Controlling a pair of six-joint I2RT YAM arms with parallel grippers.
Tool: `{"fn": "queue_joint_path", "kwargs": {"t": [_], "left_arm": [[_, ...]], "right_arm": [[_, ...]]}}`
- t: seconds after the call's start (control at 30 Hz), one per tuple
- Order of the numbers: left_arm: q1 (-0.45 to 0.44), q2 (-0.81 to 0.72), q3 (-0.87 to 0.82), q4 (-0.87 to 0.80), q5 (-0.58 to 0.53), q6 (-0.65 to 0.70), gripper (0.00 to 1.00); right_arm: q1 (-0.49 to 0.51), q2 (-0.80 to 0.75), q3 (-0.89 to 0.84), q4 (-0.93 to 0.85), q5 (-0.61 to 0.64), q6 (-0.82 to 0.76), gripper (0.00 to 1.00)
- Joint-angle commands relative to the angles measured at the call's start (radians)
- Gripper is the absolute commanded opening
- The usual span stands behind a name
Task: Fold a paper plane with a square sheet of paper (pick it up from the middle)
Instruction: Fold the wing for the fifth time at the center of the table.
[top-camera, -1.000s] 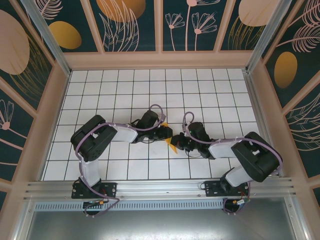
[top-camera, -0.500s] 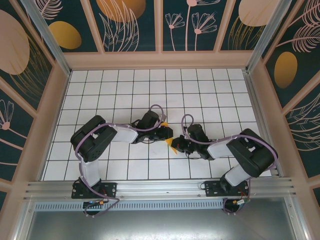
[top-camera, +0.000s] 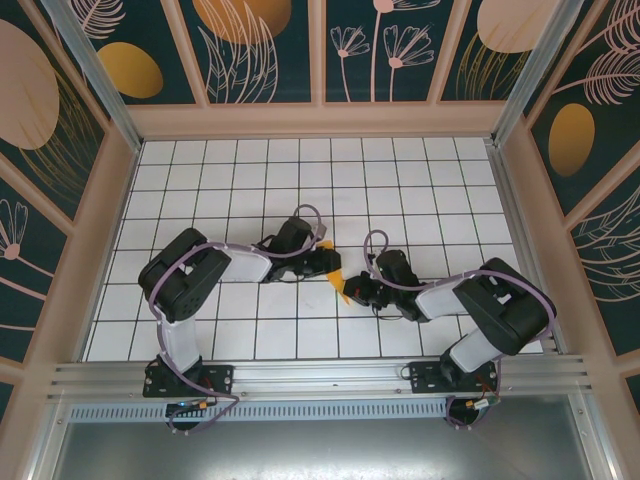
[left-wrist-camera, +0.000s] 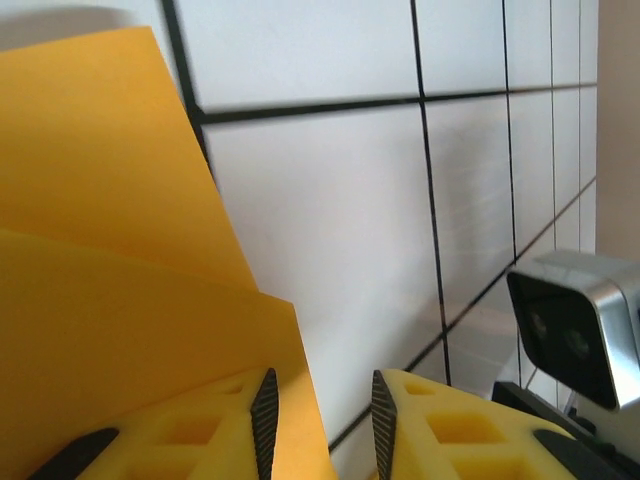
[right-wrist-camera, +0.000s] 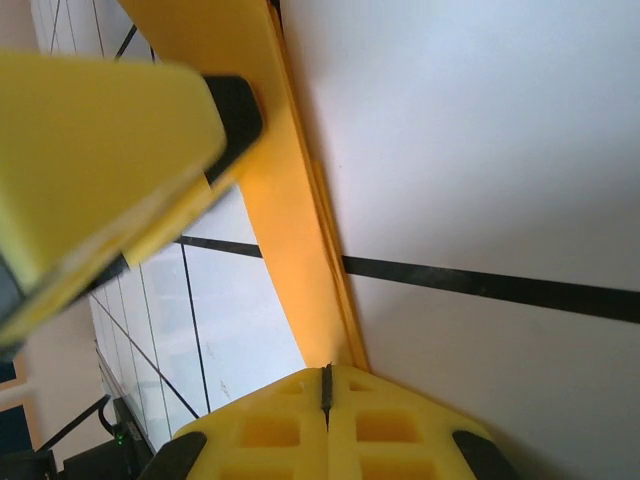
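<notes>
Above the middle of the gridded counter (top-camera: 400, 180), the right gripper (right-wrist-camera: 325, 385) is clenched on the narrow end of the folded orange-yellow paper (right-wrist-camera: 300, 250). The left gripper (left-wrist-camera: 320, 420) sits released just beside that paper, its jaws parted.

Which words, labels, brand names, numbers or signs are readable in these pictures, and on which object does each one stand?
None can be read. The orange-yellow paper is blank, the wall panels bear only printed plants and ovals, and the gridded table has no numbers.
</notes>
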Motion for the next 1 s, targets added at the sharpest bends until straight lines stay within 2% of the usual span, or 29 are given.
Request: {"fn": "queue_joint_path", "kwargs": {"t": [0.0, 0.2, 0.3, 0.4, 0.53, 0.6, 0.7, 0.97], "left_arm": [[0.055, 0.06, -0.013, -0.095, -0.096, 0.065, 0.34], [0.076, 0.085, 0.003, -0.095, -0.067, 0.071, 0.34], [0.075, 0.083, -0.014, -0.078, -0.032, 0.06, 0.35], [0.075, 0.072, -0.036, -0.073, -0.018, 0.048, 0.35], [0.075, 0.06, -0.056, -0.06, -0.01, 0.03, 0.34], [0.076, 0.057, -0.057, -0.056, -0.008, 0.022, 0.34], [0.076, 0.058, -0.053, -0.05, -0.005, 0.012, 0.34], [0.075, 0.055, -0.054, -0.055, -0.008, 0.01, 0.34]], "right_arm": [[-0.004, 0.04, -0.035, -0.234, 0.028, -0.051, 0.0], [-0.004, 0.024, -0.025, -0.237, 0.022, -0.059, 0.0], [-0.002, -0.036, 0.0, -0.217, 0.009, -0.052, 0.0], [0.002, -0.118, 0.036, -0.214, 0.03, -0.042, 0.0], [0.036, -0.171, 0.116, -0.289, 0.118, -0.078, 0.0], [0.035, -0.144, 0.141, -0.279, 0.118, -0.051, 0.0], [0.044, -0.071, 0.163, -0.171, 0.092, 0.028, 0.0], [0.079, 0.1, 0.299, -0.236, 0.159, 0.077, 0.0]]}}
